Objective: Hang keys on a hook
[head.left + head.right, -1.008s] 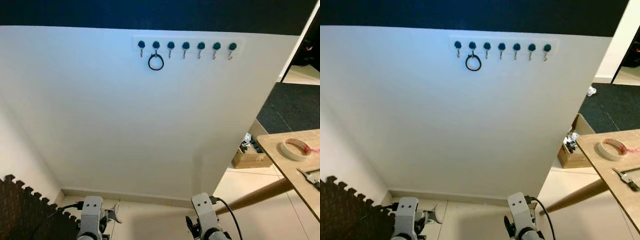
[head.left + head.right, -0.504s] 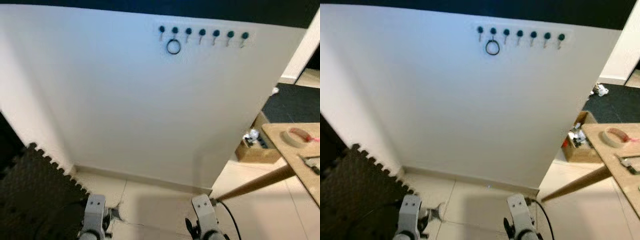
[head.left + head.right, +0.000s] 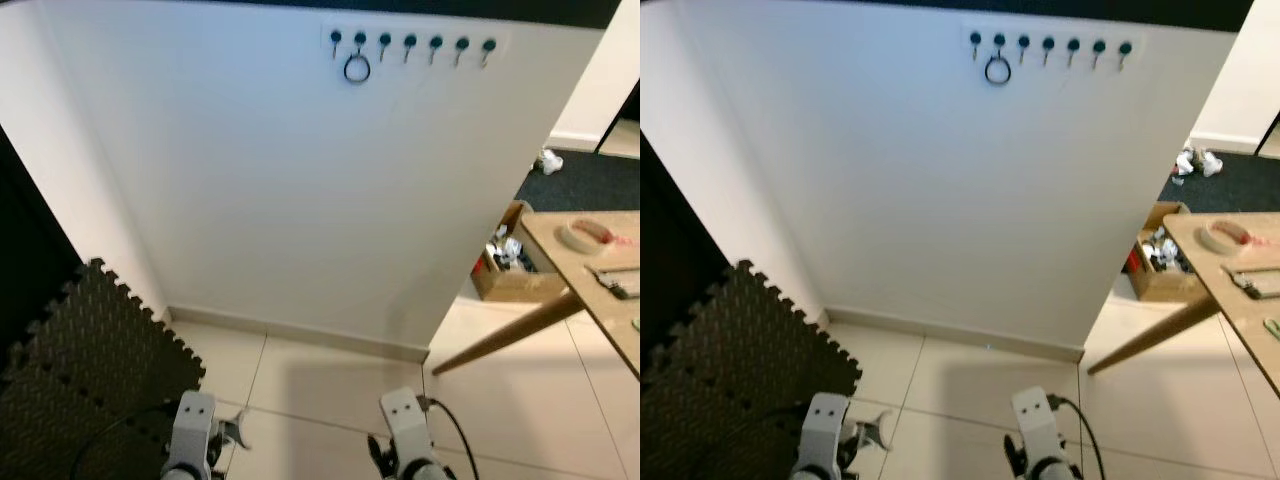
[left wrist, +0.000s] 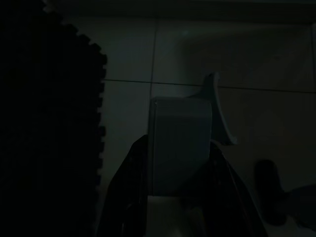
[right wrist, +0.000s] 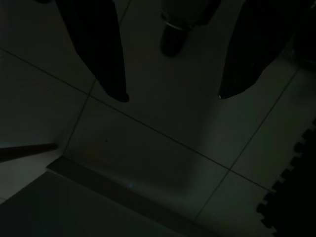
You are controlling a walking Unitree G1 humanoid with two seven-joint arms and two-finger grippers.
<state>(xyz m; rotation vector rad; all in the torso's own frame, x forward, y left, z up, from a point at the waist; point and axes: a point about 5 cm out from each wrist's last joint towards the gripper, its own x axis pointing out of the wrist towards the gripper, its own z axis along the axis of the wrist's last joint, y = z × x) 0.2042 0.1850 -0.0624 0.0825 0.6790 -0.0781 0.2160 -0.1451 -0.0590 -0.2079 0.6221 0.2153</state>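
Wooden table (image 3: 590, 275) and cardboard box (image 3: 505, 280) flank the hook rack (image 3: 410, 42).

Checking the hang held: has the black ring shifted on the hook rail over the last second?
No. The black ring hangs from the second hook from the left of the hook rail, as before; only the camera moved.

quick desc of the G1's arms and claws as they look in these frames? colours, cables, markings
Both arms end in boxy silver-grey wrist blocks, each with two small dark dots on top: left arm, right arm. A thin black cable loops off each wrist. The right claw has two long black tapering fingers, seen in the dim right wrist view. The left claw looks dark, with a pale grey block between its fingers.
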